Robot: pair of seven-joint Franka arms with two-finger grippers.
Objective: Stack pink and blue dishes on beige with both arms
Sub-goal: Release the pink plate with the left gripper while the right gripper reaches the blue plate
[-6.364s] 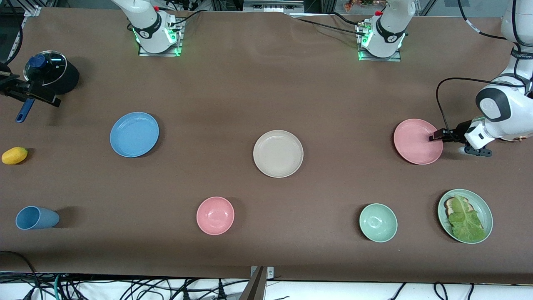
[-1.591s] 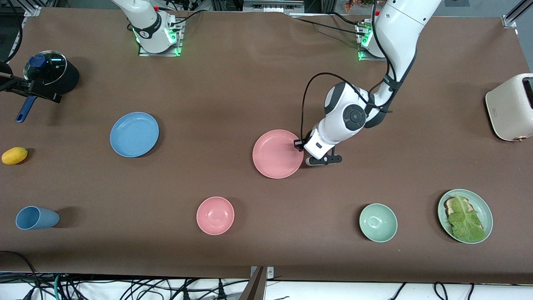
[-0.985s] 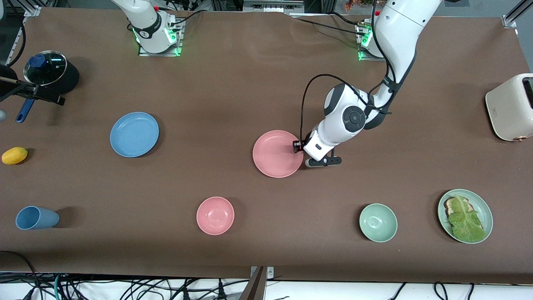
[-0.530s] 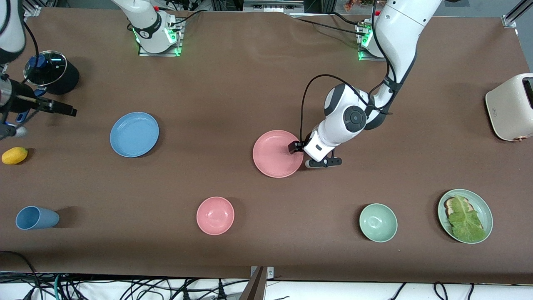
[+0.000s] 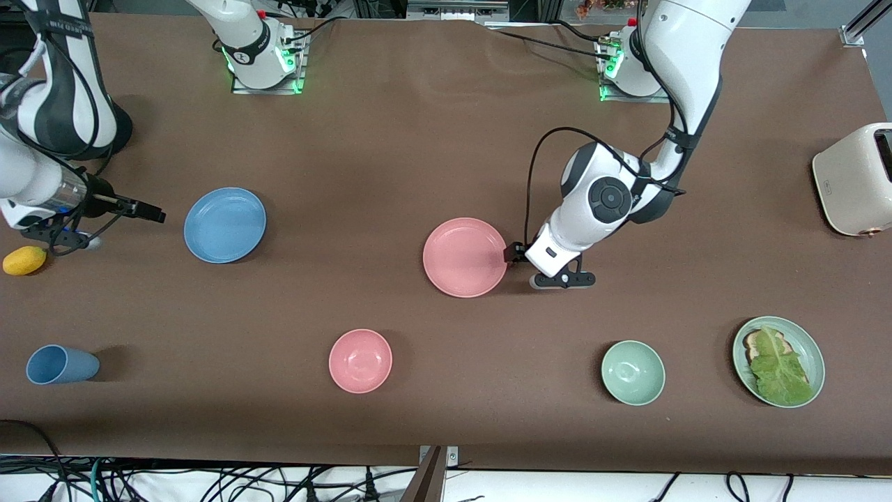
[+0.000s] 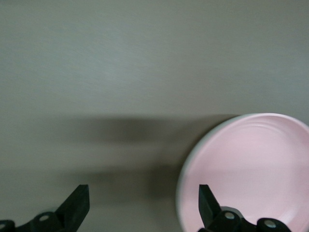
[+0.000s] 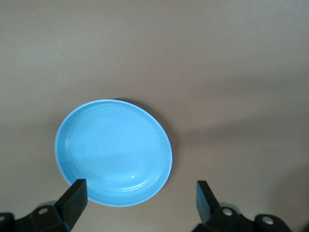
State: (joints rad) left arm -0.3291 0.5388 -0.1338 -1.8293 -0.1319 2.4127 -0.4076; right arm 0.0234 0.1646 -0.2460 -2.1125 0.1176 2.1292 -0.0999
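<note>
The pink plate (image 5: 465,257) lies at the table's middle, and the beige plate under it is hidden. My left gripper (image 5: 516,252) is open, just off the pink plate's rim toward the left arm's end, holding nothing. The left wrist view shows the pink plate (image 6: 251,169) beside the spread left gripper (image 6: 143,212). The light blue plate (image 5: 224,224) rests on the table toward the right arm's end. My right gripper (image 5: 152,215) hovers open over the table beside that plate. The right wrist view shows the blue plate (image 7: 113,152) ahead of the right gripper (image 7: 140,203).
A pink bowl (image 5: 360,360), a green bowl (image 5: 633,372) and a green plate with lettuce (image 5: 778,361) stand nearer the front camera. There is a blue cup (image 5: 61,364) and a yellow fruit (image 5: 24,260) at the right arm's end, and a cream toaster (image 5: 854,180) at the left arm's end.
The left gripper set the pink plate on the beige one, opened and drew back off its rim. The right arm swung in from the table's end toward the blue plate.
</note>
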